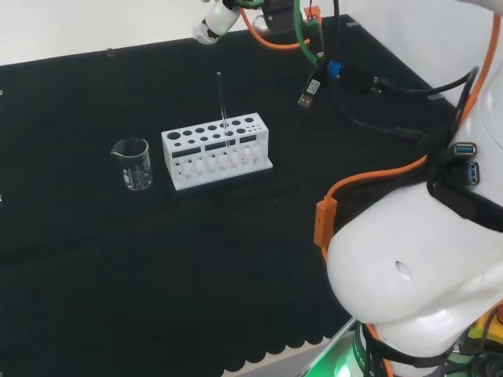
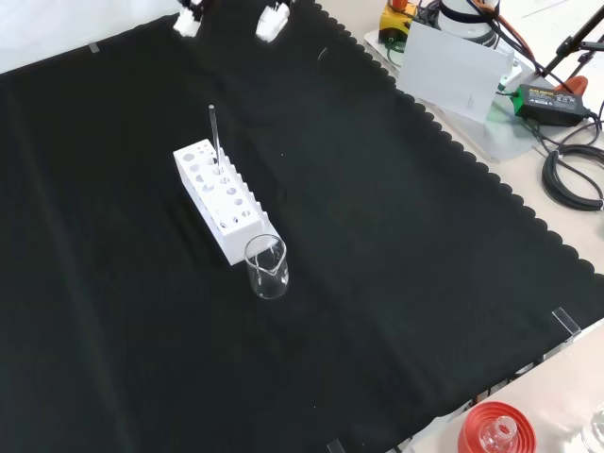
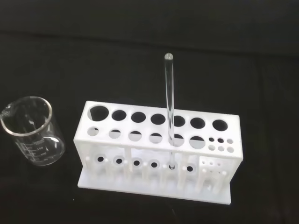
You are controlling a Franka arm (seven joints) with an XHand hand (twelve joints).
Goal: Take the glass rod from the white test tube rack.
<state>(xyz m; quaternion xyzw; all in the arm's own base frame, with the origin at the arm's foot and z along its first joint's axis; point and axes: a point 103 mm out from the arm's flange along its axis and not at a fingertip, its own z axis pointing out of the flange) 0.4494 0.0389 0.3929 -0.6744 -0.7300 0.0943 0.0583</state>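
Note:
A clear glass rod stands upright in a hole of the front row of the white test tube rack, towards the rack's right end in the head view. The front view shows the rod at the far end of the rack. In the wrist view the rod rises well above the rack, whose other holes are empty. My hand hangs high above and beyond the rack, apart from the rod. Its white fingertips enter at the front view's top, spread and holding nothing.
An empty glass beaker stands just left of the rack in the head view, nearer in the front view. Cables dangle from the arm. A red ribbed stand sits beyond the cloth's scalloped edge.

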